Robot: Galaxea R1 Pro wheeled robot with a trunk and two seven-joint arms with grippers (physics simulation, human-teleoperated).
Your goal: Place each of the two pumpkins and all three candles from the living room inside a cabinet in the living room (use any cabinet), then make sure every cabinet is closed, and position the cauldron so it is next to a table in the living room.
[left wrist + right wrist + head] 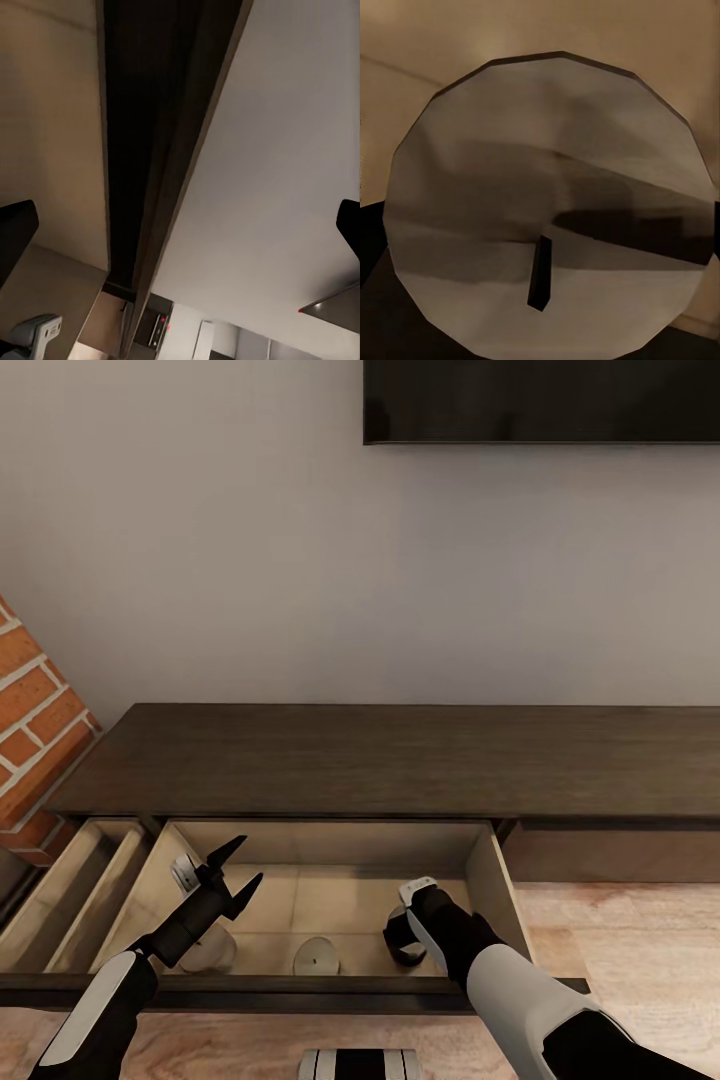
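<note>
- Left gripper: fingers spread apart, nothing between them, raised over left part of the open drawer of the cabinet.
- Candle sits on drawer floor just under left arm; 2nd candle near drawer's front, mid.
- Right gripper: down in drawer's right part, fingers either side of 3rd candle; can't tell if clamped.
- Brick chimney at cabinet's left end; screen on wall above.
</note>
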